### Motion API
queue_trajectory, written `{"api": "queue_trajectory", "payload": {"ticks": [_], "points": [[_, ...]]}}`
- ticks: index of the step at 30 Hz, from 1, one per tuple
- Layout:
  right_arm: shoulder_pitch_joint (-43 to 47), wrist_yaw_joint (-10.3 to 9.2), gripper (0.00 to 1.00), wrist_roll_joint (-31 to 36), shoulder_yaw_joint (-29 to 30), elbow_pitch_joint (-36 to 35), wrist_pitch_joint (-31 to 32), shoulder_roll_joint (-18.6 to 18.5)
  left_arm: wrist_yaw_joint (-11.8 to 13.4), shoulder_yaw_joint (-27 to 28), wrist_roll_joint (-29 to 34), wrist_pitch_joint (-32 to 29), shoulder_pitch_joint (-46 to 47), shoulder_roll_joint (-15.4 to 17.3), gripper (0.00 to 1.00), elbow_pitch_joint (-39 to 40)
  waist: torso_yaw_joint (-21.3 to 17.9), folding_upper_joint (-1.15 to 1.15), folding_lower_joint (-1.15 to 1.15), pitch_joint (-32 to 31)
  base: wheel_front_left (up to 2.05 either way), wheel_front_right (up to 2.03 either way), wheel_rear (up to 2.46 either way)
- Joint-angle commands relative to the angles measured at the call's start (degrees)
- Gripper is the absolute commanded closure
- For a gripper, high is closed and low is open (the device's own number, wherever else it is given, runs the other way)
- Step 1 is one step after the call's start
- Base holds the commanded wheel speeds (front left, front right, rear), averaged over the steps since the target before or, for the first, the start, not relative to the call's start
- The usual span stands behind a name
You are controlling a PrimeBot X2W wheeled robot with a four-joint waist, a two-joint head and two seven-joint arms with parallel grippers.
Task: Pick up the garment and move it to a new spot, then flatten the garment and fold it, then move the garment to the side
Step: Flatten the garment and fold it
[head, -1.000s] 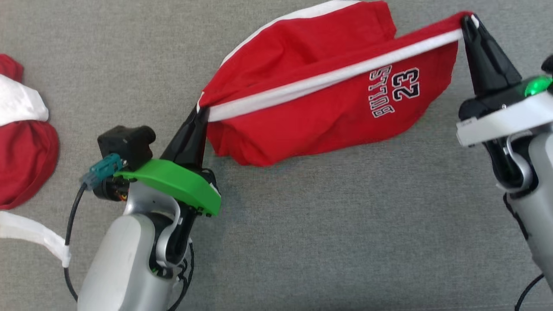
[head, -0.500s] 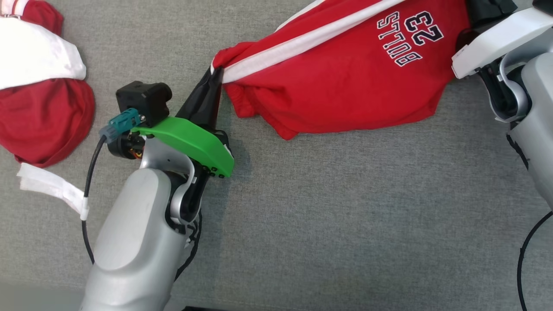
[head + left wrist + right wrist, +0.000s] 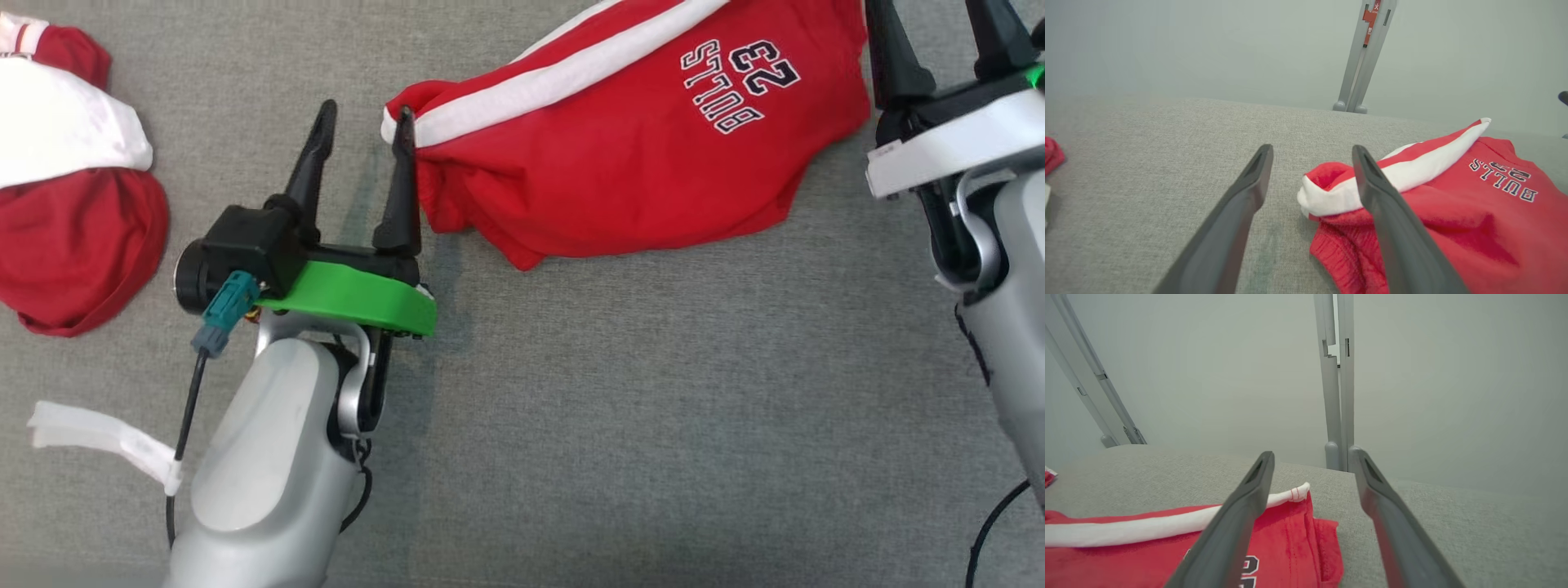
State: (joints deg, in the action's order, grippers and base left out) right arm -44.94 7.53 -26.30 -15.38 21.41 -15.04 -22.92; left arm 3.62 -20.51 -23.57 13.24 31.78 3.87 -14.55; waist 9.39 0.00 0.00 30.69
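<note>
The garment (image 3: 637,155) is red with a white stripe and "BULLS 23" printed on it. It lies bunched on the grey fabric surface (image 3: 620,408) at the top middle of the head view. My left gripper (image 3: 365,122) is open at the garment's left end, its right finger touching the white-edged corner (image 3: 1327,196). My right gripper (image 3: 939,37) is open at the garment's right end, its left finger over the red cloth (image 3: 1290,539). Neither gripper holds anything. In the wrist views the left gripper (image 3: 1311,153) and right gripper (image 3: 1311,455) show spread fingers.
Another red and white garment (image 3: 73,204) lies bunched at the far left. A white strip (image 3: 98,433) hangs from my left arm's cable. Grey metal posts (image 3: 1363,57) (image 3: 1335,375) stand beyond the surface's far edge. Bare grey surface spreads below the garment.
Both grippers have opened and let go of the garment's stripe ends, and the garment has dropped onto the surface. The head camera has shifted between frames.
</note>
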Motion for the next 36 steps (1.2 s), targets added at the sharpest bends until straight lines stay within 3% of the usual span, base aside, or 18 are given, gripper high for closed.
{"api": "queue_trajectory", "payload": {"ticks": [1, 8, 16, 24, 36], "points": [[2.40, -0.07, 0.00, 1.22, 1.19, -2.17, -0.10, 0.75, 0.94, 0.68, 1.11, 0.73, -1.00, 0.63, 0.00, 0.54, -1.86, 0.00, 0.00, -1.70, 0.00, 0.00, 0.00], [15.16, -0.06, 0.00, 5.23, 8.35, -13.22, -0.11, 5.00, 3.97, 3.45, 4.66, 1.93, -4.13, 3.27, 0.00, 3.08, -5.65, 0.00, 0.00, -4.92, 0.00, 0.00, 0.00], [27.13, -0.06, 0.00, 7.85, 11.08, -20.31, -0.12, 7.95, 4.91, 5.34, 5.38, 1.97, -9.73, 5.48, 0.00, 4.77, -9.31, 0.00, 0.00, -8.35, 0.00, 0.00, 0.00], [35.25, -0.06, 0.00, 8.27, 11.71, -22.68, -0.04, 9.19, 5.78, 4.94, 6.18, 1.94, -15.39, 5.97, 0.00, 6.69, -10.73, 0.00, 0.00, -10.66, 0.00, 0.00, 0.00], [35.98, -0.06, 0.00, 8.13, 12.13, -22.93, 0.19, 9.08, 6.16, 5.02, 5.95, 1.95, -16.23, 6.54, 0.00, 7.81, -10.53, 0.00, 0.00, -11.21, 0.00, 0.00, 0.00]]}}
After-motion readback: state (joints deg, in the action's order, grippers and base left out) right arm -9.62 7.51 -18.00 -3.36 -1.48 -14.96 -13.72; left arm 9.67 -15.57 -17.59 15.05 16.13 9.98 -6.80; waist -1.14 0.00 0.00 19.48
